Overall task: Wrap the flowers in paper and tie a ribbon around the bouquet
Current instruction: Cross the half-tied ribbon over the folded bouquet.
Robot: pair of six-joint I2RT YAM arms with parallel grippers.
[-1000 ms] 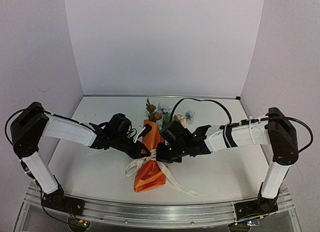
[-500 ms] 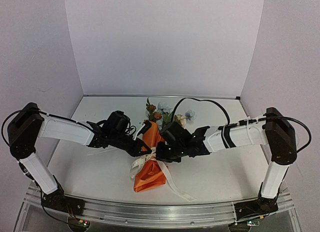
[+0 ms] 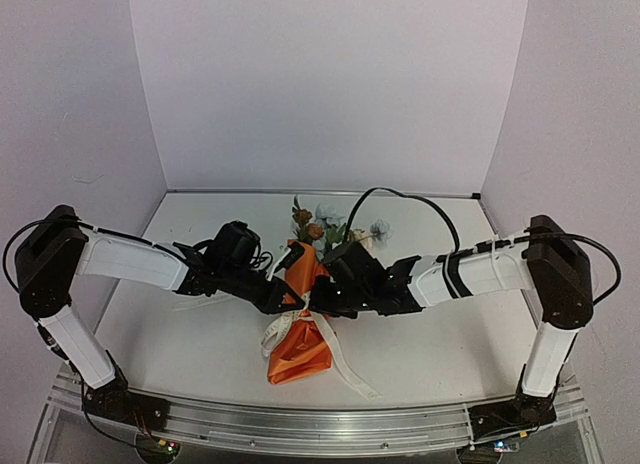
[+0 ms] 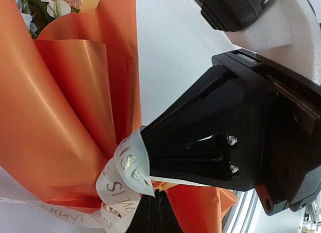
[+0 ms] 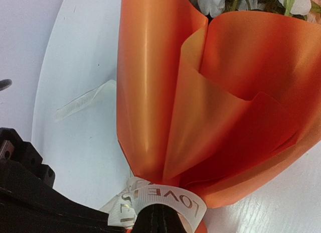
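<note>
The bouquet lies at the table's middle, an orange paper cone with flowers at its far end. The cream ribbon circles its pinched waist, and two tails trail toward the near edge. My left gripper and right gripper meet at the waist from either side. In the left wrist view my left gripper is shut, a printed ribbon loop over its tip. In the right wrist view my right gripper is shut, the ribbon bent across its tip.
Lilac walls close in the white table at the back and sides. A metal rail runs along the near edge. A black cable arcs over the right arm. A loose ribbon tail lies flat left of the cone.
My right gripper has shifted slightly at the waist. The long ribbon tail at the near right has slid left, toward the bouquet.
</note>
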